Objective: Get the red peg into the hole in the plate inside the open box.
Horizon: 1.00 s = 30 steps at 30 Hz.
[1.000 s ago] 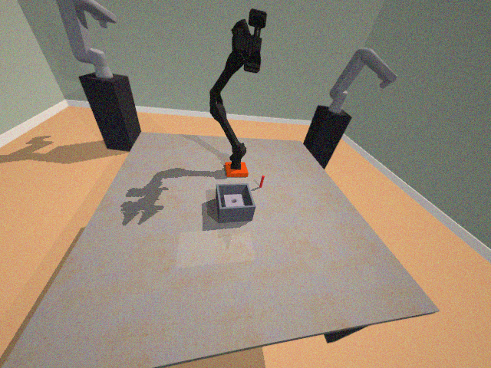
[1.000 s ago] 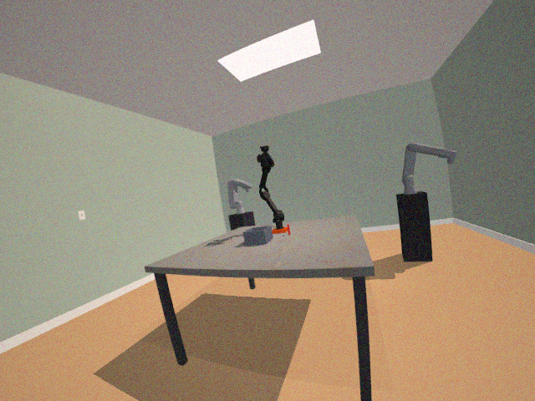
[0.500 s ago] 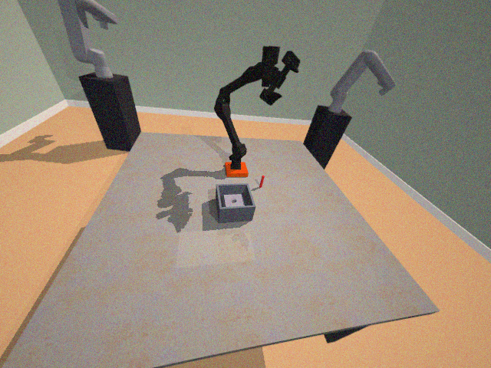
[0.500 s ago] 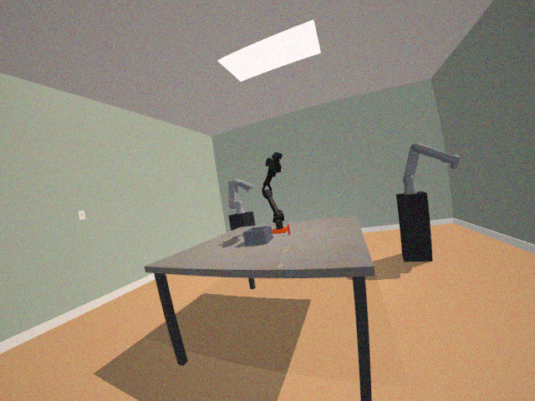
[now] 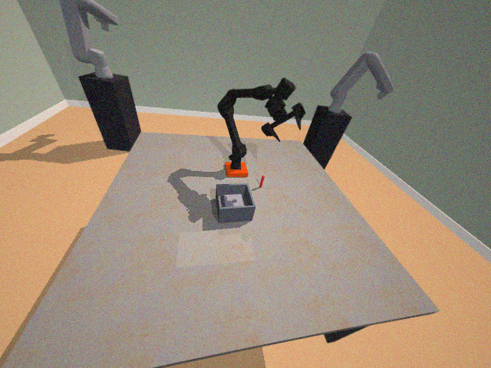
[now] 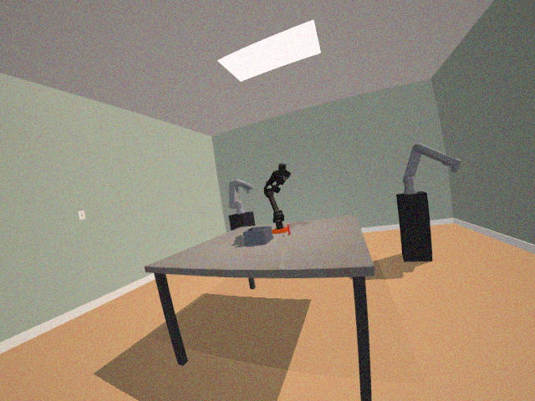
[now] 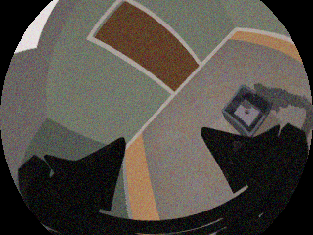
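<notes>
The table (image 5: 297,257) (image 6: 311,254) (image 7: 176,171) fills most of the top view and carries the work, giving box and peg a common level surface. Above it the black arm (image 5: 231,123) (image 6: 273,202) rises in the upper middle of that frame and bends over to the right, likely to bring its reach round towards the peg's side. The grey box (image 5: 236,214) (image 6: 257,238) (image 7: 235,124) sits upright at the centre, its open top leaving a way in from above. The pincer (image 5: 289,134) (image 6: 277,189) (image 7: 163,136) is spread wide with nothing in it, presumably kept so to straddle the peg once lowered. The pale plate (image 5: 238,197) (image 7: 243,117) lies in the box bottom, its hole facing up as the peg's goal. The red peg (image 5: 261,182) (image 6: 288,229) stands nearly upright on the table, just beyond the box's upper right corner in the top view, which should suit a grip from above. As for the views, the exterior one shows the peg's upright stance but hides the plate behind the box walls; the wrist one looks into the box at right, yet I cannot make out the peg there

The black arm (image 5: 231,119) (image 6: 272,198) is bent over further than in the earlier pictures, and its hand (image 5: 289,135) (image 7: 163,136) has come down lower above the surface (image 5: 277,257) (image 6: 276,256) (image 7: 171,181), fingertips now slanting downward. The arm's shadow (image 5: 190,194) has drawn in from out on the surface to beside the open box (image 5: 235,215) (image 6: 257,237) (image 7: 246,112), and now reaches inside it.
</notes>
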Tool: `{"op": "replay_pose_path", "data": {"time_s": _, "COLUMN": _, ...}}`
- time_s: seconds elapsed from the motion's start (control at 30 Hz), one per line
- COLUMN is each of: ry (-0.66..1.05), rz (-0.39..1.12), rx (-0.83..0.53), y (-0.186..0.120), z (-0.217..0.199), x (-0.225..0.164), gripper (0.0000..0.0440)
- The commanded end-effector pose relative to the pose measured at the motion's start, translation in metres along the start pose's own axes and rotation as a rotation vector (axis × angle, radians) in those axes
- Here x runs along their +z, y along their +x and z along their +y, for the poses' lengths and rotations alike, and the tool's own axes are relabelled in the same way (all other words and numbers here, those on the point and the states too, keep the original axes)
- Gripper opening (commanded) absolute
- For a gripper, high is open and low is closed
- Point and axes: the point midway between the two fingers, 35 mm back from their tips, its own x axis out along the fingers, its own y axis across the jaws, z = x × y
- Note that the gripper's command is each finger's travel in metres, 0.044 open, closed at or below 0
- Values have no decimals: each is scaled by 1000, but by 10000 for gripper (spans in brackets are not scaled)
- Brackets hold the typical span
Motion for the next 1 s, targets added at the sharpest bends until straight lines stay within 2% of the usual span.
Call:
{"op": "replay_pose_path", "data": {"time_s": 0.0, "ry": -35, "rz": 92, "rx": -102, "y": 19, "z": -29, "x": -28, "gripper": 440}}
{"op": "replay_pose_path", "data": {"time_s": 0.3, "ry": -49, "rz": 290, "rx": -352, "y": 38, "z": -102, "x": -84, "gripper": 440}}
{"op": "replay_pose_path", "data": {"time_s": 0.67, "ry": 64, "rz": 466, "rx": -675, "y": 35, "z": -183, "x": -137, "gripper": 440}}
{"op": "replay_pose_path", "data": {"time_s": 0.97, "ry": 205, "rz": 515, "rx": -812, "y": 38, "z": -220, "x": -168, "gripper": 440}}
